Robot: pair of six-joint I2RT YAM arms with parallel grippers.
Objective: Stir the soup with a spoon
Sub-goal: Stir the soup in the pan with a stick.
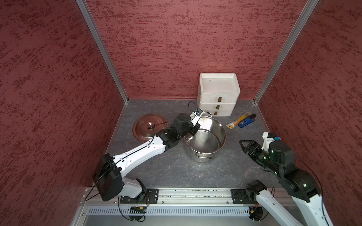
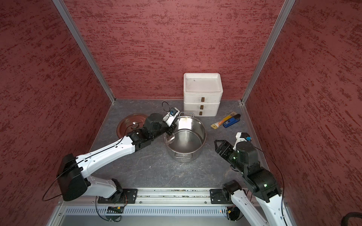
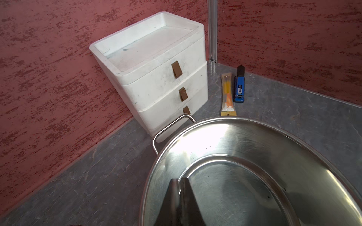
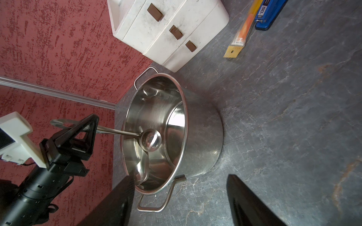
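Left gripper: clamped on the spoon's handle, at the pot's rim on the side nearest the lid.
Spoon: handle runs out between the fingers; round bowl hangs inside the pot, and I cannot tell whether it touches the bottom.
Pot: upright on the grey table, just in front of the white drawers.
Right gripper: jaws spread wide, grasping nothing, well apart from the pot.
Lid: flat on the table, beyond the left arm.

Silver pot, mottled red walls, grey veined table, perhaps coppery lid.
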